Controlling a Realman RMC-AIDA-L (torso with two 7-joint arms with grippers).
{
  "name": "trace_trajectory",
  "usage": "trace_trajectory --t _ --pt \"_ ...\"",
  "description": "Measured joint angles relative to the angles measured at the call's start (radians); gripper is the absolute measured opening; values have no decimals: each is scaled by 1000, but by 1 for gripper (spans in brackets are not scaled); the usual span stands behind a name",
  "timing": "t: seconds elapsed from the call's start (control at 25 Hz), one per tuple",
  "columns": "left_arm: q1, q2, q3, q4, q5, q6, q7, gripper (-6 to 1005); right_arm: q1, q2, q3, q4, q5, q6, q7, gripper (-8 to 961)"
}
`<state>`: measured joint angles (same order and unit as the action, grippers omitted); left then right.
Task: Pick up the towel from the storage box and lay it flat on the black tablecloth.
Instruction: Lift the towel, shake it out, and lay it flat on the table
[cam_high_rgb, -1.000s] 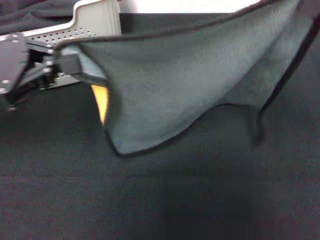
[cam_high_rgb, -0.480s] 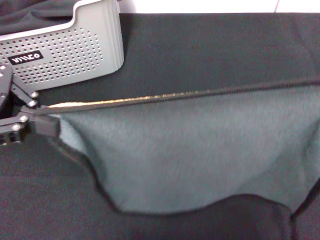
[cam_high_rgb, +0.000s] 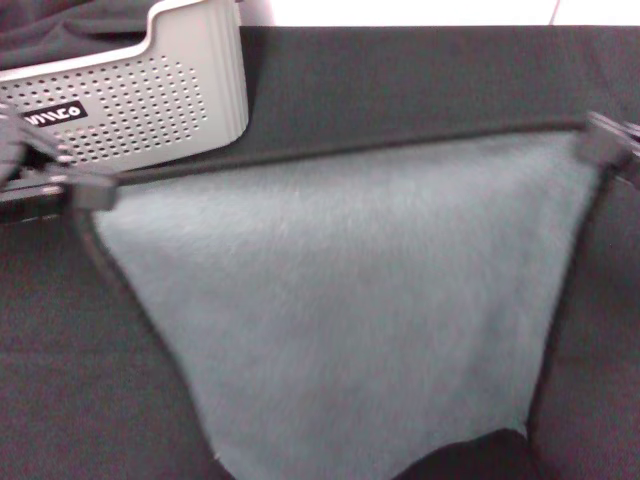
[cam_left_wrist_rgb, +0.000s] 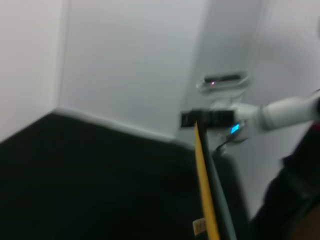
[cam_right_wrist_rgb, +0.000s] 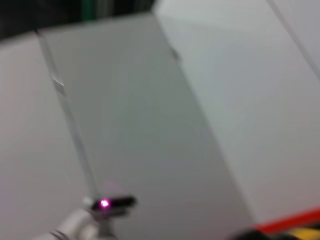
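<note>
At the far left of the head view, one top corner of the soft grey-green plush towel (cam_high_rgb: 340, 300) with thin dark edging is pinched tight by the closed left gripper (cam_high_rgb: 85, 192). Just behind it, the light grey plastic storage box (cam_high_rgb: 150, 100) with small holes is seen on the big matte black tablecloth (cam_high_rgb: 400, 80). The towel is stretched wide above the cloth. At the far right, the other top corner is clamped by the closed right gripper (cam_high_rgb: 600, 145).
</note>
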<state>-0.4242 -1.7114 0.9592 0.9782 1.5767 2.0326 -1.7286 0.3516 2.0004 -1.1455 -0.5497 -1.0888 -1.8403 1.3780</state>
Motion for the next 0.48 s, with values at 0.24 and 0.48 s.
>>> trace_trajectory --t 0.24,0.48 --pt "-195 -156 -262 -176 525 -159 138 14 139 1 -4 49 -115 348 -64 84" --pt "-234 -214 -259 -178 631 -360 126 13 237 10 -7 84 -296 616 -64 97"
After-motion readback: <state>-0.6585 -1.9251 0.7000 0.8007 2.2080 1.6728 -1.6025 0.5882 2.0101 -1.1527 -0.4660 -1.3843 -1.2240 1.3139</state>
